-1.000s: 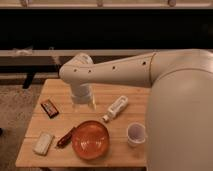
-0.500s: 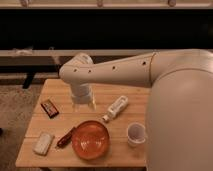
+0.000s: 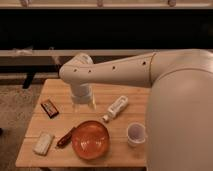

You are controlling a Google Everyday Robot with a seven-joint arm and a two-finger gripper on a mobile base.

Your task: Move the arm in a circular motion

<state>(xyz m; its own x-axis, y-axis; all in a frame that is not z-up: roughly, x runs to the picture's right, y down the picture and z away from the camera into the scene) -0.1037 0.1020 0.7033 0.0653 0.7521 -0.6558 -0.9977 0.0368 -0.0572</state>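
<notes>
**Arm hangs over the desk, hardly shifted in the last second**

Farthest left of the jaws and nearer the front edge, a pale block lies on the wooden desk. A dark snack packet sits just left of the jaws at about their level. A reddish-brown wrapped bar lies ahead and slightly left of them, touching or almost touching the orange bowl.

The gripper hangs from the short wrist, pointing down above the middle-left of the desk, with the bowl directly in front of it. The jaws are apart. Nothing appears to be held.

To the right of the jaws lies a white bottle on its side. Farther right and forward stands a small white cup.

The arm runs from its rounded elbow above the gripper across to the right, where its thick segment fills that side of the view.

Compared with half a second and a full second ago, the elbow and wrist sit in almost the same spot, and nothing on the desk has moved. I judge that the circle is being traced very slowly, or the arm is at a pause, and most of the loop seems yet to come.
</notes>
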